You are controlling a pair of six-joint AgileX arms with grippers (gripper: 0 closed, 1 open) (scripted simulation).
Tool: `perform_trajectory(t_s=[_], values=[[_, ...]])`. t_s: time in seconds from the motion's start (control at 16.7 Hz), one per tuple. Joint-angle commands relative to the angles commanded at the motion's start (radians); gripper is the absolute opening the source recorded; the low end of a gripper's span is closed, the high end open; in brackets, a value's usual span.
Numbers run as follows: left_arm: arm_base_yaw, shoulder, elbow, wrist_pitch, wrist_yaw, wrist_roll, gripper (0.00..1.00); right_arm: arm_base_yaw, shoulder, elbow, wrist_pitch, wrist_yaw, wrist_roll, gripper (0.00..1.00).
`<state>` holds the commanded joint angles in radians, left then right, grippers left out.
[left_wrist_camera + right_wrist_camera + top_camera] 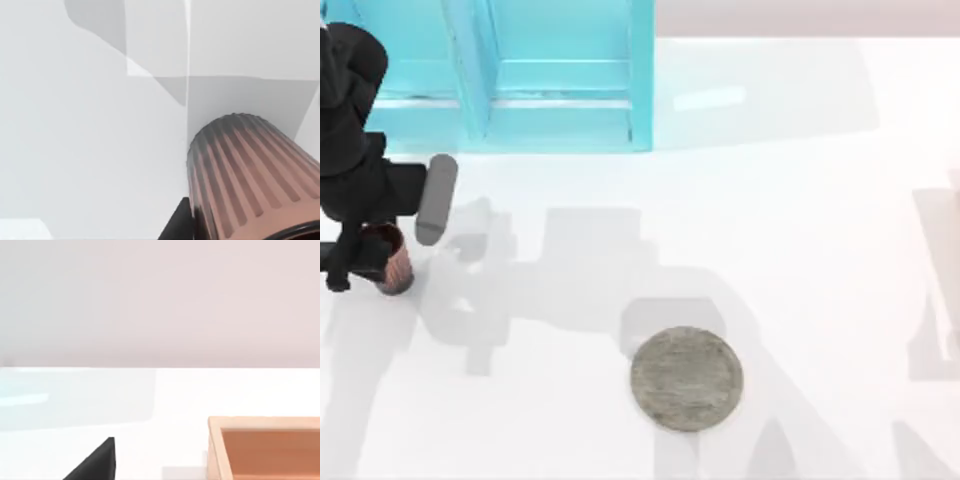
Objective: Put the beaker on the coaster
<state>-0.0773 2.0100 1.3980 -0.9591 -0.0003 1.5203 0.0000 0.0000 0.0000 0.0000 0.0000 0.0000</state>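
Black left tool sits at the surface's left edge, pinching the beaker; the left wrist view shows its ribbed copper wall close up. Bare white surface stretches rightward to the grey coaster near the front edge, well apart. A turquoise cabinet lines the back edge.

The top view looks down at a slant on the white desk from high above. The left wrist view sits very near the beaker and looks down along its ribbed side to the desk; the top view shares this beaker at its left edge. The right wrist view looks low and level across the desk toward a pale wall, with an orange box near.
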Motion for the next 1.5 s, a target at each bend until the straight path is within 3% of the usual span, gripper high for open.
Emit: perform_trajectory(t_s=[0.48, 0.72, 1.02, 1.5], values=[[-0.004, 0.001, 0.003, -0.002, 0.000, -0.008, 0.00, 0.000, 0.000, 0.000, 0.000, 0.000, 0.000, 1.00], [-0.058, 0.017, 0.041, -0.023, 0.000, -0.145, 0.00, 0.000, 0.000, 0.000, 0.000, 0.000, 0.000, 1.00], [-0.186, 0.048, 0.121, -0.070, -0.001, -0.512, 0.00, 0.000, 0.000, 0.000, 0.000, 0.000, 0.000, 1.00], [-0.465, 0.087, 0.224, -0.175, 0.005, -1.315, 0.00, 0.000, 0.000, 0.000, 0.000, 0.000, 0.000, 1.00]])
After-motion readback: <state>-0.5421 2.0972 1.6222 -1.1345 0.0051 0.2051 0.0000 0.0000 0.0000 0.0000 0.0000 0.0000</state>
